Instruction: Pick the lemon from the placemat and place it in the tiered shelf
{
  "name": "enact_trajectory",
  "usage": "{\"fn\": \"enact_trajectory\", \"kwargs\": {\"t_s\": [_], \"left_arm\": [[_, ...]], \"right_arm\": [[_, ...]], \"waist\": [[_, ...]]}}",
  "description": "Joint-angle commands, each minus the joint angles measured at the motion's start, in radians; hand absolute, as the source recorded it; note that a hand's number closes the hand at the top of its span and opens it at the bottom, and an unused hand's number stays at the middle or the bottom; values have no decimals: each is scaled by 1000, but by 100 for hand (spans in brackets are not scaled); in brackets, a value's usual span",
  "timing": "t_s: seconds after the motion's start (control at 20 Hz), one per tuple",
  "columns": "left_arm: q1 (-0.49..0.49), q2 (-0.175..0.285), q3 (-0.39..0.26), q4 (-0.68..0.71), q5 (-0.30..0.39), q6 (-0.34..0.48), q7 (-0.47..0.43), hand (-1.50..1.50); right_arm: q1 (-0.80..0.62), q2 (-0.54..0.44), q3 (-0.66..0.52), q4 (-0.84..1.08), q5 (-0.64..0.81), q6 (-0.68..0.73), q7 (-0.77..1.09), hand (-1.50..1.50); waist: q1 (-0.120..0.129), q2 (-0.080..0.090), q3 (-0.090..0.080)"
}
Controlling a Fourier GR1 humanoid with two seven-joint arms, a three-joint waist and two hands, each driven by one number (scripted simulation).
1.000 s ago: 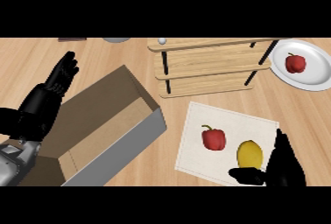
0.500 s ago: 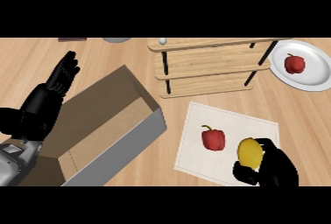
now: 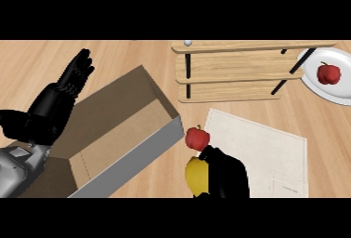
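Wooden counter (image 3: 137, 56) is seen under everything. A cardboard box (image 3: 109, 125) lies open to the left of the right hand (image 3: 226, 174), its grey wall near the hand's left side. The shelf (image 3: 233, 69) stands well ahead of the hand, with its tiers facing it. The placemat (image 3: 260, 148) is spread under the hand and out to its right. A plate (image 3: 312, 86) with a red fruit is set far ahead and to the right. The left hand (image 3: 65, 90) is held open with fingers up, well apart at the view's left.

The right hand is clenched round the lemon (image 3: 196, 176), whose yellow side shows at the hand's left, by the placemat's left edge. Whether it has been raised off the surface cannot be told. A red pepper (image 3: 197, 138) sits just ahead of the hand, close to touching it.

The lemon would best be raised straight up first, so that the pepper is cleared rather than pushed. It should then be carried forward and fed in between two boards, away from the black posts. Release is best delayed until the lemon is borne by a board, since a round fruit may roll toward the open front.
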Motion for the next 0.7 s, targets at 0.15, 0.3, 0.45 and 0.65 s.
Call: {"fn": "enact_trajectory", "kwargs": {"t_s": [0.15, 0.3, 0.45, 0.65], "left_arm": [[76, -122, -100, 111, -25, 34, -39, 0], [86, -95, -78, 113, -9, 24, -59, 0], [73, -90, -78, 119, 1, 26, -50, 0], [80, -89, -85, 114, 16, 44, -37, 0]], "right_arm": [[-182, 2, 264, -6, -104, -74, 117, 150], [-214, 2, 292, -51, -124, -235, 110, 150], [-254, 2, 305, -114, -100, -336, 128, 150], [-348, 2, 295, -163, -55, -341, 185, 150]], "waist": [[-20, 15, -36], [-20, 12, -35], [-40, 7, -35], [-49, 2, -36]]}}
